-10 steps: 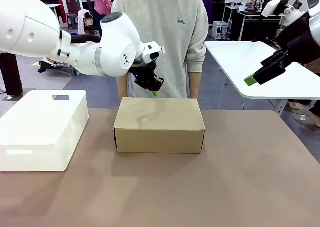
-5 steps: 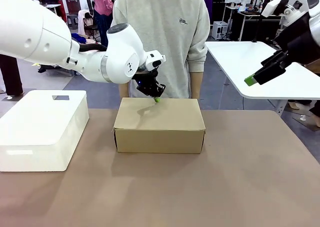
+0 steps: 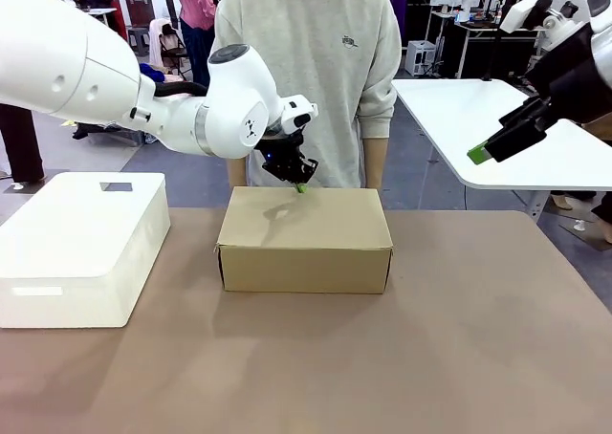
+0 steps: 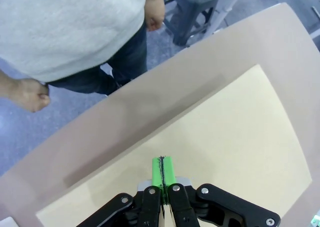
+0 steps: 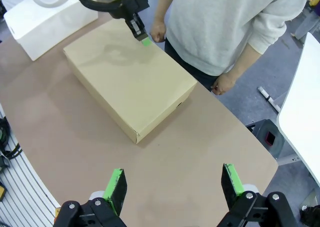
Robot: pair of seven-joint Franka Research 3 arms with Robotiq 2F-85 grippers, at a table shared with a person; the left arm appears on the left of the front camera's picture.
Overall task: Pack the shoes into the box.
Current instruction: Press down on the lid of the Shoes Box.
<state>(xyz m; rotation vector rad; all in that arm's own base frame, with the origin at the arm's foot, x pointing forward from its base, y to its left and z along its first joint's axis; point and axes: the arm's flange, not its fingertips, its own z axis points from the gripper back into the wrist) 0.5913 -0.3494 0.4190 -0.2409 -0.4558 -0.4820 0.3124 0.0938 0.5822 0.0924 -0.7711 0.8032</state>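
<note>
At mid-table I see the box (image 3: 305, 239) with its lid down, just right of a white box (image 3: 80, 246). My left gripper (image 3: 301, 187), fingers pressed together and holding nothing, sits at the lid's far edge, before the person (image 3: 308, 61). My right gripper (image 5: 172, 185) hangs high, fingers wide apart, empty.

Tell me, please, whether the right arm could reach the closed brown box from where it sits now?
Probably yes: the right gripper hangs open above bare table, and nothing stands between it and the box; the left gripper occupies only the far edge.
</note>
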